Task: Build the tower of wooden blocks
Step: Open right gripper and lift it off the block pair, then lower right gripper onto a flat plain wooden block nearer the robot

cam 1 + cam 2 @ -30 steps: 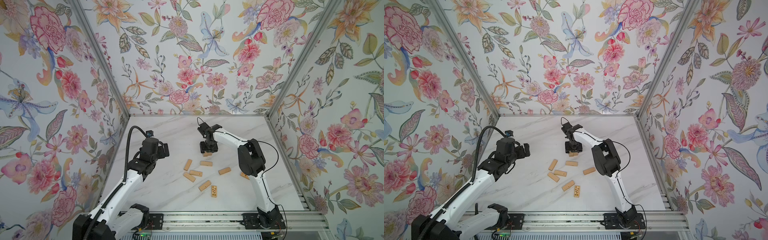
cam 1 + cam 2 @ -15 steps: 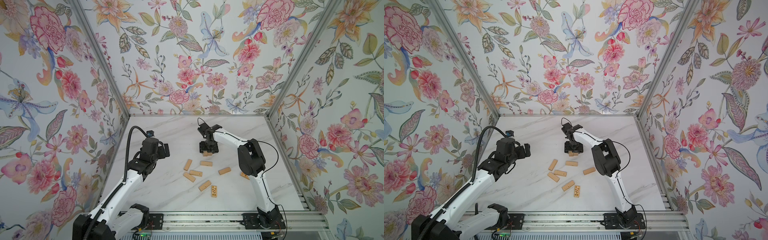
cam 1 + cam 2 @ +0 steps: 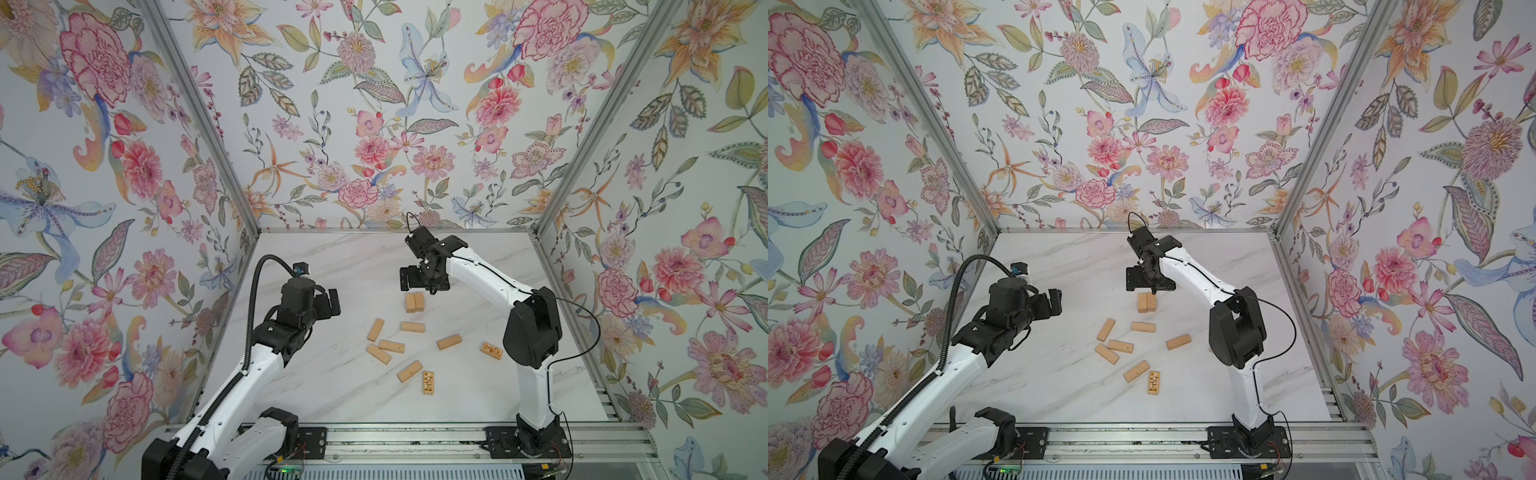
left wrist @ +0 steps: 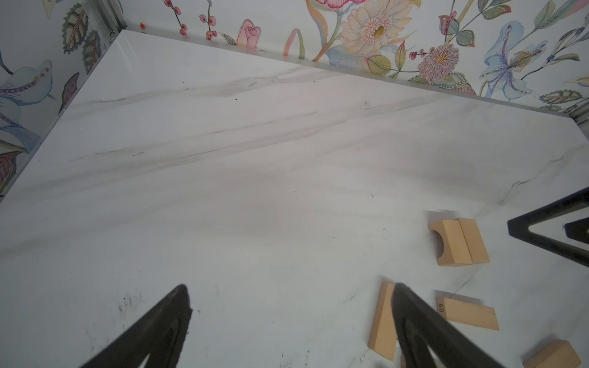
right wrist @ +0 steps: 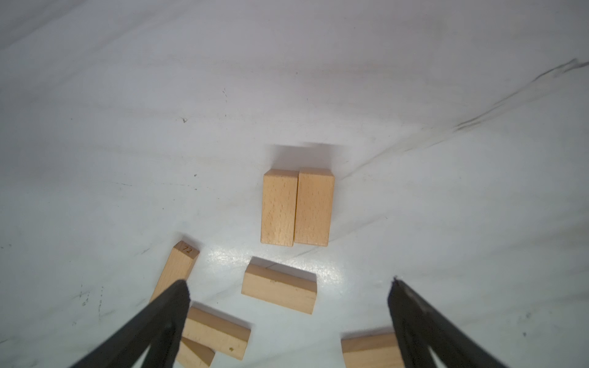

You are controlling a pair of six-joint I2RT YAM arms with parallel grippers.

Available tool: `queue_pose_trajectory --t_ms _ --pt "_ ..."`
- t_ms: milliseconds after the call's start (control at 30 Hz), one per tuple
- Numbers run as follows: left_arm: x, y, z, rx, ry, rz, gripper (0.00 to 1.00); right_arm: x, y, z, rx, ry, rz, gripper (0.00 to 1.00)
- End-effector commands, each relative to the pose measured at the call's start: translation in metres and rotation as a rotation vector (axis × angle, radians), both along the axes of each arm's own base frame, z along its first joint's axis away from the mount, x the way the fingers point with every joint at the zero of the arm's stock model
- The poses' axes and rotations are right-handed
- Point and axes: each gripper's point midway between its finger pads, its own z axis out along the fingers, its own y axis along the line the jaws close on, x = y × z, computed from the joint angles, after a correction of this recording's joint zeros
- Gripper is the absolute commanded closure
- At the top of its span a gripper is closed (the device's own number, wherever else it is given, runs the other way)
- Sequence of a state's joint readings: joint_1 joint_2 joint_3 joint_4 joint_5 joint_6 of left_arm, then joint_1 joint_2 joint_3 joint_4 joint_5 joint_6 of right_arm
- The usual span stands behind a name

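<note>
Leftmost, floral walls (image 3: 104, 187) closing round a white marble table (image 3: 324, 386) on three sides; next, the left gripper (image 3: 329, 302), raised over bare marble well apart from every brick, fingers spread wide and empty; right of that, loose wood blocks (image 3: 391, 346) scattered flat at odd angles across the middle of the table, none touching the tower; toward the front edge, a darker engraved brick (image 3: 428, 382) just beside a plain block (image 3: 409, 371); behind the scatter, toward the back wall, the tower (image 3: 414, 302), so far only two light-tan bricks lying side by side, long faces touching, ends flush; standing nearest in its way, one loose block (image 3: 412, 327) just in front, apart from it; just behind and above the tower, the right gripper (image 3: 419, 289), pointing down, jaws wide apart, clear of the pair and clamped on nothing; farther right, a second engraved brick (image 3: 492, 350) beside the right arm's dark elbow (image 3: 532, 328), plain to see in a top view, all but covered by that elbow (image 3: 1235, 332) in a top view; from the left wrist alone, a half-round notch cut into the outer side of one tower brick (image 4: 452, 242) and a two-digit number on a loose block's end (image 4: 468, 315); from the right wrist alone, fine wood grain on the pair's upper faces (image 5: 296, 207) and '72' marked on the end of a slanted block (image 5: 183, 258).
</note>
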State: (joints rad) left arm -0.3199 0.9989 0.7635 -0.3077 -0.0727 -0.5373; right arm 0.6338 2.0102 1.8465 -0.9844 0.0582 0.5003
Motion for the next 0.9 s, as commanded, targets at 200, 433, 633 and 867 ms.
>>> queue_pose_trajectory --t_ms 200,433,633,867 --pt "-0.026 -0.019 0.005 -0.074 -0.057 -0.139 0.01 -0.083 -0.05 -0.027 -0.154 0.111 0.069 0.01" --pt "-0.061 -0.062 -0.002 -0.106 -0.064 -0.29 0.01 -0.117 -0.069 -0.047 -0.119 0.134 0.058 0.01" --pt "-0.089 -0.096 -0.01 -0.126 -0.052 -0.397 0.01 -0.126 -0.079 -0.066 -0.109 0.146 0.071 0.01" --pt "-0.1 -0.108 -0.011 -0.13 -0.057 -0.436 0.01 -0.117 -0.091 -0.082 -0.087 0.15 0.075 0.01"
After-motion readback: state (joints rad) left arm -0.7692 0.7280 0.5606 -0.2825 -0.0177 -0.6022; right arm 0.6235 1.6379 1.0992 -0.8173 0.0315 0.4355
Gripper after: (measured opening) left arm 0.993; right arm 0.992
